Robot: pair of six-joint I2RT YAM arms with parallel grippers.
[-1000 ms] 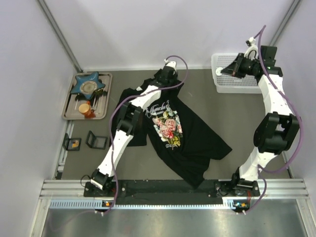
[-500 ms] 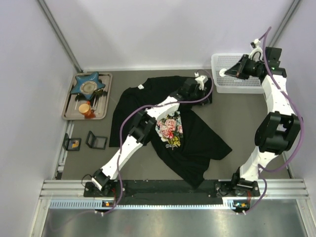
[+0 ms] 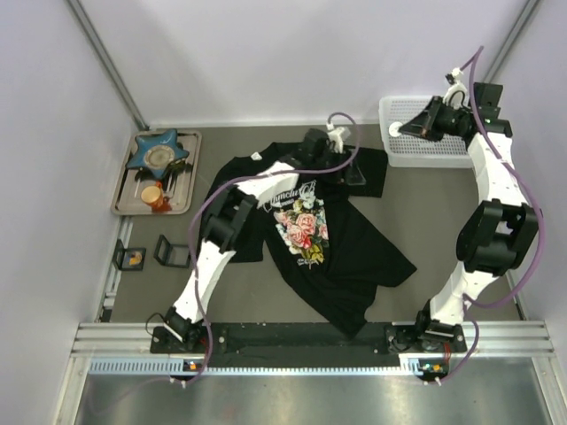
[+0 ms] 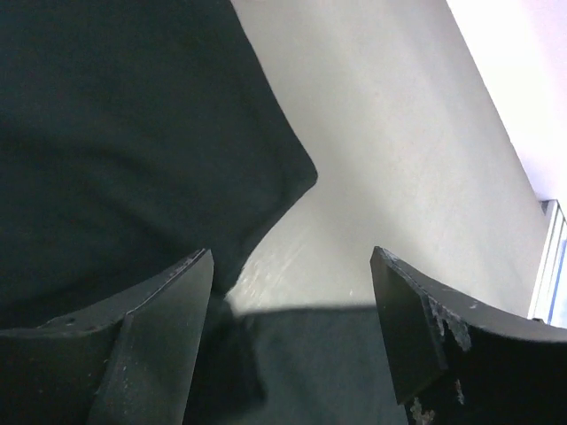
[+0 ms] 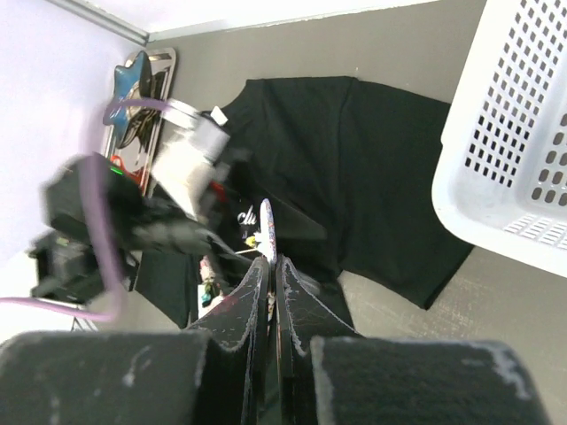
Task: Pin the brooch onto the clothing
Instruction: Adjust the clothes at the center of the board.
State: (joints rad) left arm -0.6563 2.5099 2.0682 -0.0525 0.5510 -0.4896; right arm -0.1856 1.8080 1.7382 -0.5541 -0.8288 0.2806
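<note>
Brooch clamped edge-on in the right tool, aloft beside the white basket; left tool spread, empty, over the T-shirt edge on the surface; sleeve-spreading step, I'd say; next needs a careful descent onto the chest.

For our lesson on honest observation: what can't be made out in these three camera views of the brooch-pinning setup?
1. Brooch: the right wrist view shows only its edge in the shut right gripper; its pin is unseen, and it is too small in the top view.
2. T-shirt lettering: partly covered by the left arm in the top view.
3. Left gripper: open; contact with the cloth is unclear in the left wrist view.
</note>
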